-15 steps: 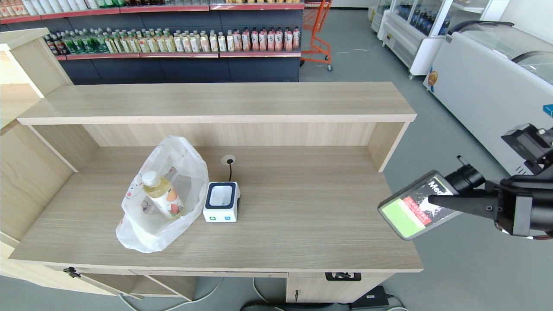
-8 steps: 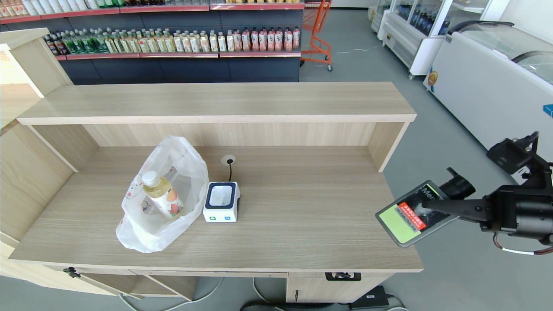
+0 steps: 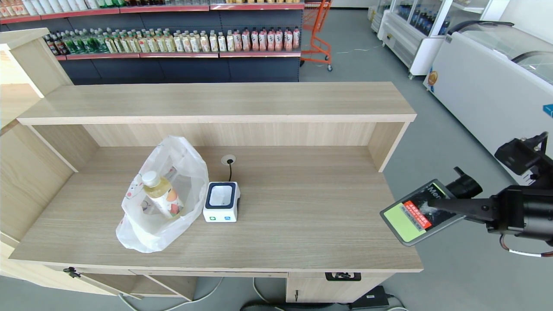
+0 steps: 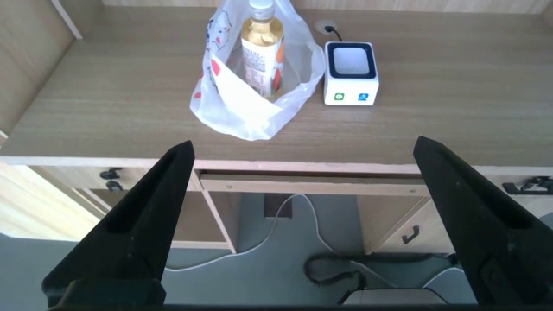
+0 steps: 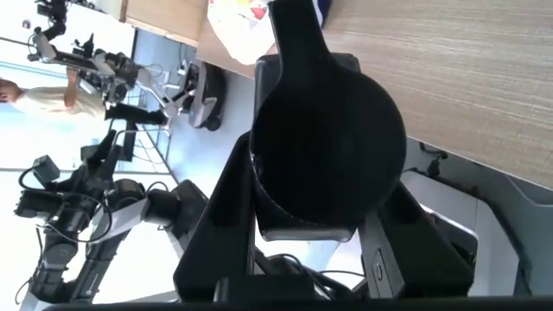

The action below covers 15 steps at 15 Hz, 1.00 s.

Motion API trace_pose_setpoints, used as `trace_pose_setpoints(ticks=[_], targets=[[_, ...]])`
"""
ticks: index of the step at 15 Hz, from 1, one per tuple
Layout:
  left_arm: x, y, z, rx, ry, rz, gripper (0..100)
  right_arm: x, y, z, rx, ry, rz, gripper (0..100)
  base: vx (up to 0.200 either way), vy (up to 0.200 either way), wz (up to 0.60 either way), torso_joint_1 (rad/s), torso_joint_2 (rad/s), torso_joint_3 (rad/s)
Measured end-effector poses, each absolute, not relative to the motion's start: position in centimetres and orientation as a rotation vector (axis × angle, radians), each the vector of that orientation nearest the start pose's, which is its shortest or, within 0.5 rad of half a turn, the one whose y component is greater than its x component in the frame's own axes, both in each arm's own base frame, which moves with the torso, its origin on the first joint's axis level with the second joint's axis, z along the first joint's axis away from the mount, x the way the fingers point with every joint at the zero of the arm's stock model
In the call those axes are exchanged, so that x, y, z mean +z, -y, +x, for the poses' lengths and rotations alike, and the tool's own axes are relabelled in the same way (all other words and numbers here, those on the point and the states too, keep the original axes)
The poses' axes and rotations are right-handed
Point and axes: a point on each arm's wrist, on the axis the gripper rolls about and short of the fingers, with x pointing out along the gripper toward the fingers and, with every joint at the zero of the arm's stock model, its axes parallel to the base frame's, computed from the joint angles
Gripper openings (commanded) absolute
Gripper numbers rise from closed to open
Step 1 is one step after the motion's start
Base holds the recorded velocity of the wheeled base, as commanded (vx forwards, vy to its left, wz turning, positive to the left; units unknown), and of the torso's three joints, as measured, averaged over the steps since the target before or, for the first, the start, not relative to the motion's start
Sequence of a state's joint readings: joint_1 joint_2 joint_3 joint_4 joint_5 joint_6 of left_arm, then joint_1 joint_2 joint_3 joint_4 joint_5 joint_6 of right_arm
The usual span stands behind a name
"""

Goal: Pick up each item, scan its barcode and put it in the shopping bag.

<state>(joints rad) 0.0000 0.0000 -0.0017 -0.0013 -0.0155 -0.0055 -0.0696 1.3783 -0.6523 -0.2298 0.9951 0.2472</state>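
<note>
The flat dark pack with a green and red label and a black round cap (image 3: 421, 211) is held in the air just off the desk's right end, clamped across its faces by the right tool (image 3: 436, 203), whose fingers are closed on it near the capped end. From there the small white box scanner with a dark-framed window (image 3: 221, 201) lies well apart to the robot's left, near the middle of the pale wood-grain desk (image 3: 311, 216), so the coming move is judged to be a carry leftward over the desk. The pack's long axis is seen running from the capped end at the tool out towards the desk, with the labelled face tilted upward. The scanner's window faces up, so a turn of the pack is probably called for, though no barcode can be made out. The thin white plastic shopping bag (image 3: 190, 172) stands touching the scanner's left side, with a capped bottle of yellowish drink (image 3: 162, 196) upright inside it. The left tool (image 4: 302, 155) is held before the desk's front edge, spread wide and holding nothing. It is nearer the bag, but the pack is with the right arm.
</note>
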Motion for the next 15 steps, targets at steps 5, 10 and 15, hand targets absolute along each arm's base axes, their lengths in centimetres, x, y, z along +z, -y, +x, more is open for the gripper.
trace_pose_setpoints(ticks=[5,10,15], targets=[[7.61,0.03,-2.29,-0.016,0.003,-0.003,100,19.13,-0.46,20.31,0.846,-0.560,0.501,0,0.000,0.040,0.00,0.000,0.00,0.000],[7.60,0.03,-2.29,-0.016,0.002,-0.006,100,19.43,-0.42,20.26,0.835,-0.565,0.530,0,0.000,0.200,0.00,0.000,0.00,0.004],[7.61,0.03,-2.29,-0.016,0.003,-0.004,100,19.54,-0.39,20.59,0.834,-0.555,0.523,0,0.000,0.200,0.00,0.004,0.00,0.004]])
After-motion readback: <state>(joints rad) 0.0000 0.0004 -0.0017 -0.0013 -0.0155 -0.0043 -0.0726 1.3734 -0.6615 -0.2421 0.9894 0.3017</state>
